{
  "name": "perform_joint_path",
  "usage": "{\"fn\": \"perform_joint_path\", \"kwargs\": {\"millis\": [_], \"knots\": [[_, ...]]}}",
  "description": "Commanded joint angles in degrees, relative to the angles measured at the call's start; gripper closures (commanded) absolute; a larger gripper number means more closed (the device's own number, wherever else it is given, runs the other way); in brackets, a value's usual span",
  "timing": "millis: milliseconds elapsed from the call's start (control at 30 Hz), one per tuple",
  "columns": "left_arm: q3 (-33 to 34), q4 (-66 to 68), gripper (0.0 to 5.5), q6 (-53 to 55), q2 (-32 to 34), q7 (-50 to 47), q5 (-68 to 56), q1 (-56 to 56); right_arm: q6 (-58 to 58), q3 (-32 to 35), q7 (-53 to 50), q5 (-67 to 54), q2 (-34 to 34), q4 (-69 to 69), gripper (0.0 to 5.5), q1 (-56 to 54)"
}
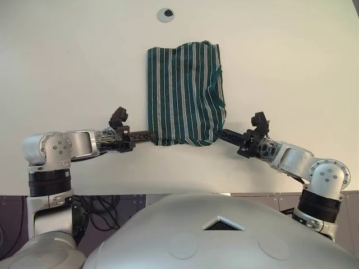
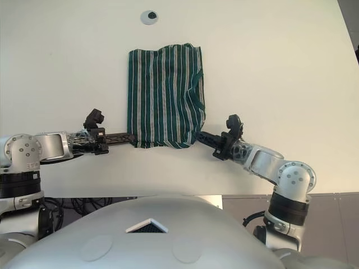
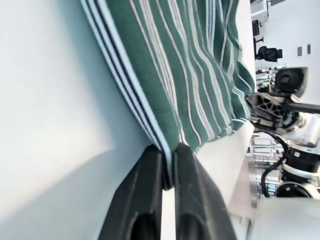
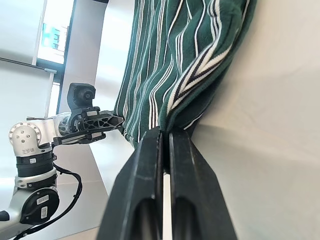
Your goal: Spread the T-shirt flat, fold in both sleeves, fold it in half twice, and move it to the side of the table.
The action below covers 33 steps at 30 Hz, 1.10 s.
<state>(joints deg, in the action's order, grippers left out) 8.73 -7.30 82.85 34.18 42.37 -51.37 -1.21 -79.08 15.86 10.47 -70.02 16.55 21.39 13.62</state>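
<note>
Small round grey disc (image 1: 165,14); black cables (image 1: 104,208) low left.

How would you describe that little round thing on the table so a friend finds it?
On the white table, find the green striped T-shirt in the middle. Past its far edge, apart from it, lies a small grey disc with a dark centre, the only round thing there.

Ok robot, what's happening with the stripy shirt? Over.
Left tool shut on T-shirt, near left corner. Right tool shut on near right corner. Shirt folded narrow on table. Round disc beyond it, apart.
</note>
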Motion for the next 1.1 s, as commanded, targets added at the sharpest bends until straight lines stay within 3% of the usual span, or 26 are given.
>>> {"fn": "perform_joint_path", "kwargs": {"millis": [33,300,700,900,1100], "knots": [[-2.31,-2.38,5.45,1.15,3.86,2.90,-1.14,-0.45,-1.59,0.77,-0.01,-0.47,2.53,0.32,5.50,4.39],[-4.26,-6.81,5.46,3.71,9.10,7.80,-4.72,-1.32,-3.15,1.59,2.14,-8.55,8.52,3.86,5.50,5.93],[-8.97,2.47,5.46,2.36,11.94,12.13,-3.63,15.94,4.53,-4.71,-8.20,-26.92,14.94,-5.89,5.50,-17.33],[-11.50,14.86,5.46,-2.54,10.45,14.93,0.92,26.29,4.63,-8.14,-3.27,-21.48,15.97,-19.53,5.50,-31.27],[-11.76,31.03,5.47,-8.38,5.06,15.82,6.46,35.78,7.25,-12.55,6.90,-6.12,13.02,-34.53,5.50,-40.13]]}}
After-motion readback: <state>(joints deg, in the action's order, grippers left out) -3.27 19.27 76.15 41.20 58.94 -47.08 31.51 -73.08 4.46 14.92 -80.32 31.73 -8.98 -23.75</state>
